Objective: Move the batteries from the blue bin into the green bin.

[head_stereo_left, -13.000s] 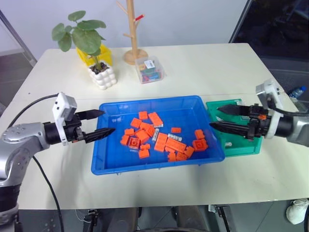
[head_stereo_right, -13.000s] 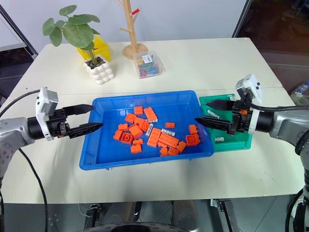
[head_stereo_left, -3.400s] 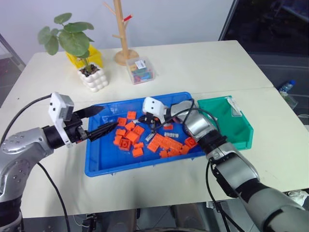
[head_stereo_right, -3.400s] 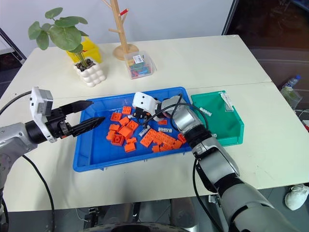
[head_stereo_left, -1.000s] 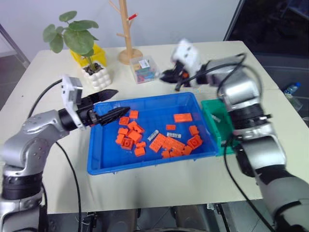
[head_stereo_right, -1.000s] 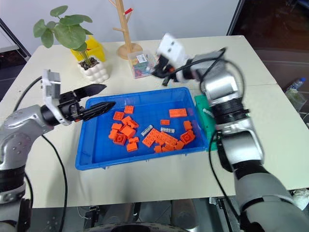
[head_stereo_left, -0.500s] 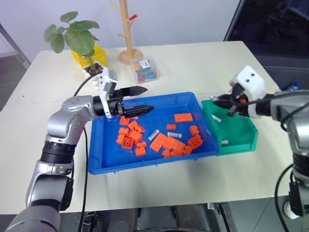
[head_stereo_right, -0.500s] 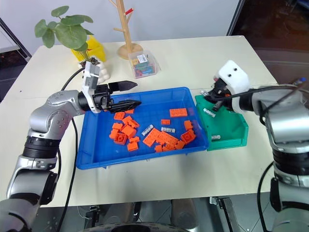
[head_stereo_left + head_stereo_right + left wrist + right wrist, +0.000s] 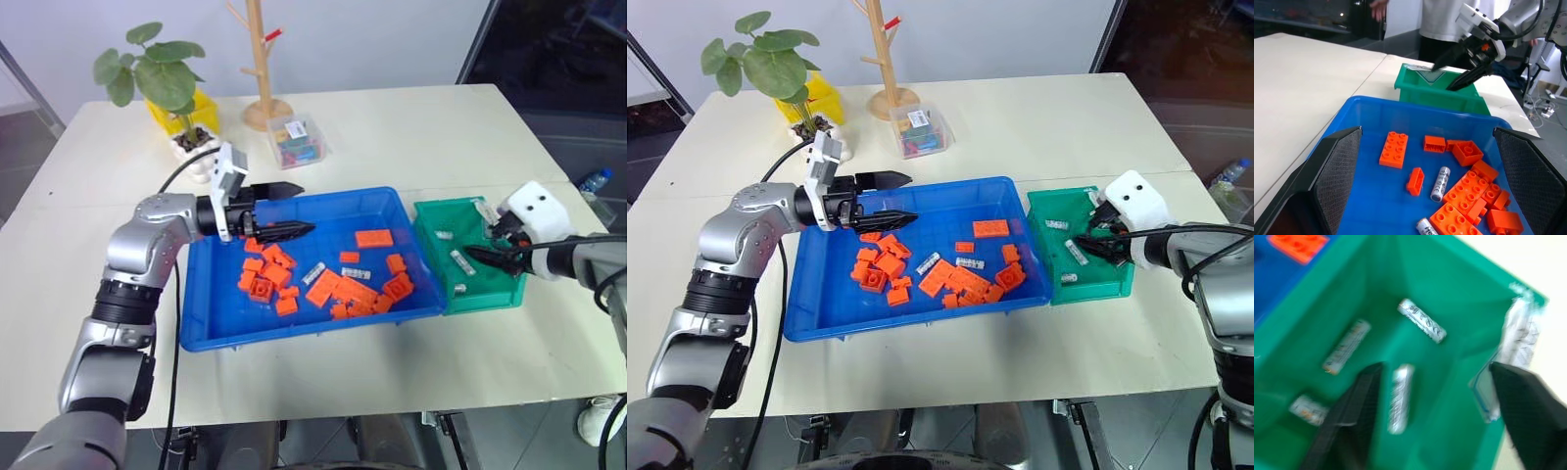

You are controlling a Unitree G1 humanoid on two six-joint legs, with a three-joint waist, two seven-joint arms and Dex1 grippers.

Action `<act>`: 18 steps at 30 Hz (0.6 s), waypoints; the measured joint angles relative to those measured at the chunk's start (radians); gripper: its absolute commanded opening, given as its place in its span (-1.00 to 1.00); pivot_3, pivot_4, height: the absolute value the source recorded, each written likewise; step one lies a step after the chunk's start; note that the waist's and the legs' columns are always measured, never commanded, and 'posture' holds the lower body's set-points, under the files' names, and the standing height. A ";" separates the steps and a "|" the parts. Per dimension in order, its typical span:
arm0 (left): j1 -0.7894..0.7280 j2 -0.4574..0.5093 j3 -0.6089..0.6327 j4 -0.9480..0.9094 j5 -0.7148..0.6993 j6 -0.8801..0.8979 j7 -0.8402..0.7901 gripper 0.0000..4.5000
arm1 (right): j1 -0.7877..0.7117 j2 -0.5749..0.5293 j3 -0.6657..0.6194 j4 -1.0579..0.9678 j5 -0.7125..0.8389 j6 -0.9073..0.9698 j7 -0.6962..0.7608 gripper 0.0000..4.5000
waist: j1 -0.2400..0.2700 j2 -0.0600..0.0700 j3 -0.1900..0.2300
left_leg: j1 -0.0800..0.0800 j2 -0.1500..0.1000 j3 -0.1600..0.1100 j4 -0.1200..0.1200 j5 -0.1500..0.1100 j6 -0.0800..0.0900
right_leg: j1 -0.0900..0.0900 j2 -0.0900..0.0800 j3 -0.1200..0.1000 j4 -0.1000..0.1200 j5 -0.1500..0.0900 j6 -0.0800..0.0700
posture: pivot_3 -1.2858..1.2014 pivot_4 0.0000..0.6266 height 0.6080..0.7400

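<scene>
– Batteries: where do they lie at the moment?

– Two lie in the blue bin [image 9: 294, 338], near its middle and among the orange bricks [image 9: 343, 291]. The left battery [image 9: 313, 273] is just beside the right battery [image 9: 355, 273]. Several more lie on the floor of the green bin [image 9: 490, 299], one of them here [image 9: 1422, 327].

– And the hands?

– The left hand [image 9: 307, 209] hovers over the far left part of the blue bin, pointing right, with its fingers apart and nothing between them. The right hand [image 9: 477, 247] hangs over the green bin, fingers spread wide and empty.

– Which one is better placed for the next battery?

– I'd say the left hand. Both batteries in the blue bin lie to its right and a little nearer, with mostly clear bin floor between it and them. The right hand is well apart from them, across the wall between the two bins.

– How do they lie for a grip?

– The left battery runs on a slant, from near left to far right. The right battery runs almost straight left to right. The left hand points much the same way, so its fingers would probably have to turn across the long axis and come down from above. A brick touches or nearly touches the slanted one, which could crowd one finger.
</scene>
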 measured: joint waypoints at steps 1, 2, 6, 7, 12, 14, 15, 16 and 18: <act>0.001 0.004 0.001 -0.001 0.000 0.001 0.000 1.00 | -0.011 -0.003 0.006 0.008 0.001 -0.005 -0.004 0.99 | 0.000 0.000 0.000 | 0.000 0.000 0.000 0.000 0.000 0.000 | 0.000 0.000 0.000 0.000 0.000 0.000 | 0.03 -0.52 1.00; 0.003 0.008 0.003 -0.003 0.000 0.002 0.001 1.00 | -0.026 -0.007 0.018 0.017 0.002 -0.012 -0.007 0.99 | -0.001 0.000 0.000 | 0.000 0.000 0.000 0.000 0.000 0.000 | 0.000 0.000 0.000 0.000 0.000 0.000 | 0.03 -0.52 1.00; 0.024 0.032 0.013 -0.025 0.002 0.004 0.002 1.00 | -0.181 0.026 0.070 0.021 0.029 0.001 -0.025 0.99 | -0.009 0.000 0.000 | 0.001 0.001 0.000 -0.001 0.000 0.000 | 0.000 0.001 0.000 0.000 -0.001 0.001 | 0.03 -0.52 1.00; 0.033 0.040 0.015 -0.033 0.003 0.004 0.002 1.00 | -0.233 0.055 0.077 0.016 0.046 0.021 -0.033 0.99 | -0.010 0.000 0.000 | 0.001 0.001 0.000 -0.001 0.000 0.000 | 0.000 0.001 0.000 0.000 -0.001 0.001 | 0.03 -0.52 1.00; 0.123 0.118 0.021 -0.097 0.031 0.004 0.004 1.00 | -0.399 0.281 0.153 -0.032 0.144 0.161 -0.101 0.99 | -0.002 0.000 0.000 | 0.001 0.001 -0.002 -0.002 0.000 0.000 | 0.000 0.001 0.000 0.000 0.000 -0.001 | 0.03 -0.52 1.00; 0.174 0.148 0.047 -0.141 0.025 0.023 0.014 1.00 | -0.397 0.341 0.197 -0.036 0.161 0.193 -0.131 0.99 | 0.005 0.000 0.000 | -0.003 0.000 -0.004 -0.001 0.000 0.000 | -0.002 0.000 0.000 0.000 0.000 -0.001 | 0.03 -0.52 1.00; 0.202 0.168 0.065 -0.173 0.018 0.038 0.024 1.00 | -0.385 0.372 0.225 -0.045 0.166 0.203 -0.147 0.99 | 0.007 0.000 0.000 | -0.004 0.000 -0.004 0.000 0.000 0.000 | -0.003 0.000 0.000 0.000 0.000 -0.001 | 0.03 -0.52 1.00; 0.232 0.191 0.090 -0.211 0.010 0.056 0.037 1.00 | -0.367 0.404 0.260 -0.052 0.174 0.209 -0.160 0.99 | 0.008 0.000 0.000 | -0.007 -0.001 -0.004 0.000 0.000 0.000 | -0.005 0.000 0.000 0.000 0.000 -0.001 | 0.03 -0.52 1.00; 0.264 0.221 0.130 -0.270 -0.008 0.082 0.059 1.00 | -0.338 0.444 0.316 -0.056 0.183 0.215 -0.178 0.99 | 0.015 0.000 0.000 | -0.009 -0.001 -0.004 0.001 0.000 0.000 | -0.009 0.000 0.000 0.001 0.001 -0.001 | 0.03 -0.52 1.00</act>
